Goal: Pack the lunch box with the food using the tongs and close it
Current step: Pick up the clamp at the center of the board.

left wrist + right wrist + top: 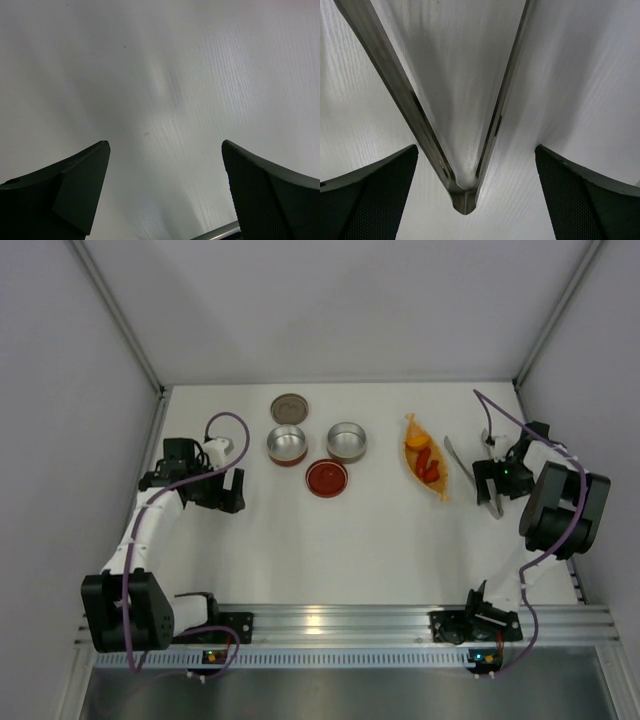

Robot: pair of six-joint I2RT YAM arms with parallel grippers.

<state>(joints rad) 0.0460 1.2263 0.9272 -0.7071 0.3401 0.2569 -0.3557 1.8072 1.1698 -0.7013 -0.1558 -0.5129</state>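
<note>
**Right Arm: Taking Up the Tongs**

**Grasp.** The fingers (pixel 375 195) of the right gripper (pixel 476 150) stand fully spread and hold nothing. The tongs (pixel 395 85) lie flat on the table (pixel 380 540), their joined end centred between the two pads and their two arms fanning away from the wrist. Whether the fingertips touch the table cannot be told.

- Closing on the joint itself would probably give no squeeze at the tips. Advance along the arms first, so the pads flank both blades beyond the joint.
- Close only partway. A full clamp would likely shut the tongs before they reach the food (pixel 425 462).
- Keep the blades level between the pads. The metal looks thin and smooth, so it may twist or slip.

**Clearances.** The tongs lie just beside the orange dish (pixel 440 490), which holds the food. Lift straight up before swinging, to avoid nudging its rim. The right wall (pixel 600 390) is near, so move leftward, toward open table.

The left tin (pixel 287 444) and right tin (pixel 347 441) stand uncovered, well apart from the dish, with the red lid (pixel 327 478) just in front of them and the brown lid (pixel 289 407) behind. The left gripper (pixel 225 490) hovers spread and empty near the left tin.
</note>
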